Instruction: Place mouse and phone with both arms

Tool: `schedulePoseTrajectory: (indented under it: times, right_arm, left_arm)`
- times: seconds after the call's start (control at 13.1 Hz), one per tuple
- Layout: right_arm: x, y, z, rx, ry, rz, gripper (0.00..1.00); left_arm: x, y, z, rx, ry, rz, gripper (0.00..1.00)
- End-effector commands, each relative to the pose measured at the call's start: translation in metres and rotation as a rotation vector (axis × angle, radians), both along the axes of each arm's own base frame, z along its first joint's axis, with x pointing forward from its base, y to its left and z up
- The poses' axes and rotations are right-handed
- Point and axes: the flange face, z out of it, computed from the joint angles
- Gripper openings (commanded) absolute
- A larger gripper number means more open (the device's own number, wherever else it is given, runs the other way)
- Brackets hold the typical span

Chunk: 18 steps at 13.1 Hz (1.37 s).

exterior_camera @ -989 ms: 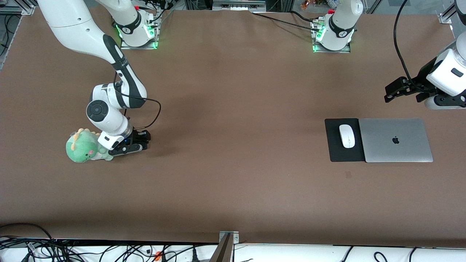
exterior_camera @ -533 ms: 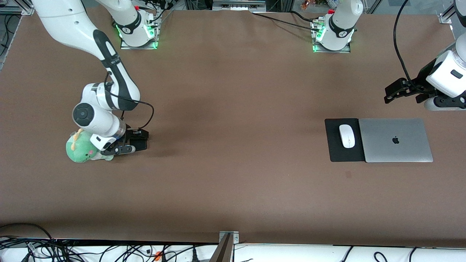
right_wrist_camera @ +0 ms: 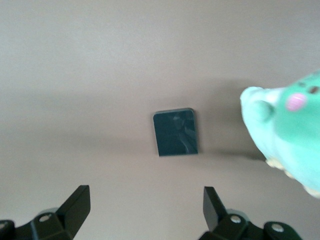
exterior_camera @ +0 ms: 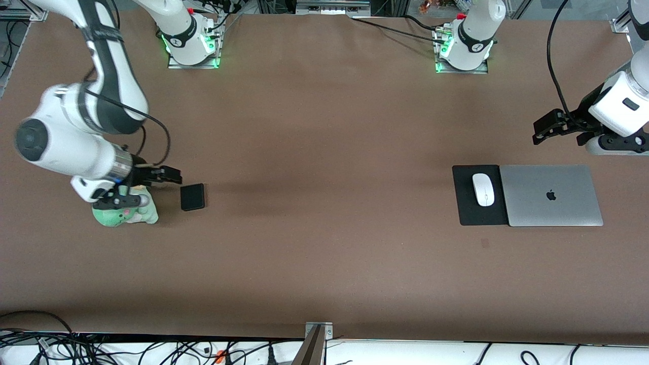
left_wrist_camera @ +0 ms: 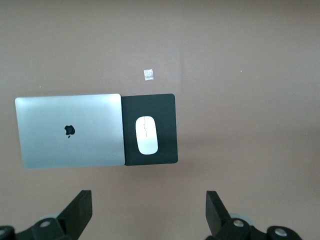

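Note:
The black phone point(exterior_camera: 192, 196) lies flat on the table beside a green plush dinosaur point(exterior_camera: 124, 215); it also shows in the right wrist view point(right_wrist_camera: 175, 132). My right gripper point(exterior_camera: 145, 188) is open and empty, up in the air over the plush. The white mouse point(exterior_camera: 483, 189) rests on a black mouse pad point(exterior_camera: 469, 210) at the left arm's end; the left wrist view shows it too point(left_wrist_camera: 147, 135). My left gripper point(exterior_camera: 560, 133) is open and empty, up over bare table beside the laptop, waiting.
A closed silver laptop point(exterior_camera: 552, 195) lies against the mouse pad, also in the left wrist view point(left_wrist_camera: 70, 131). The plush shows at the edge of the right wrist view point(right_wrist_camera: 287, 135). A small pale mark point(left_wrist_camera: 148, 74) sits on the table near the pad.
My right gripper has let go of the phone, opened, risen and drawn back toward the right arm's end of the table. The phone now lies uncovered on the table. The left arm barely moved.

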Motion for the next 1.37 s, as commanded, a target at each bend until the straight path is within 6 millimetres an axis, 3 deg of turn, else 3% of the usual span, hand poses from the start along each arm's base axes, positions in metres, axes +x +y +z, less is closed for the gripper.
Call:
schedulePoseTrajectory:
  times: [0.0, 0.38, 0.61, 0.91, 1.14, 1.29]
  right_arm:
    - [-0.003, -0.019, 0.058, 0.030, 0.024, -0.018, 1.00]
    - [-0.045, -0.063, 0.141, -0.014, 0.019, -0.037, 1.00]
    - [-0.070, -0.072, 0.179, -0.095, 0.024, -0.071, 1.00]
    - [-0.089, -0.078, 0.210, -0.154, -0.013, -0.078, 1.00]
    - [-0.090, -0.082, 0.214, -0.153, -0.017, -0.085, 1.00]
    - [-0.086, -0.084, 0.237, -0.153, -0.068, -0.078, 1.00]
  left_arm:
    - [0.001, 0.001, 0.003, -0.015, -0.013, -0.060, 1.00]
    - [0.000, 0.000, 0.004, -0.021, -0.011, -0.045, 1.00]
    - [0.000, 0.001, 0.005, -0.021, -0.011, -0.044, 1.00]
    - [0.000, 0.002, 0.003, -0.026, -0.008, -0.041, 1.00]
    - [0.000, 0.003, 0.004, -0.027, -0.010, -0.039, 1.00]
    - [0.000, 0.003, 0.004, -0.026, -0.010, -0.040, 1.00]
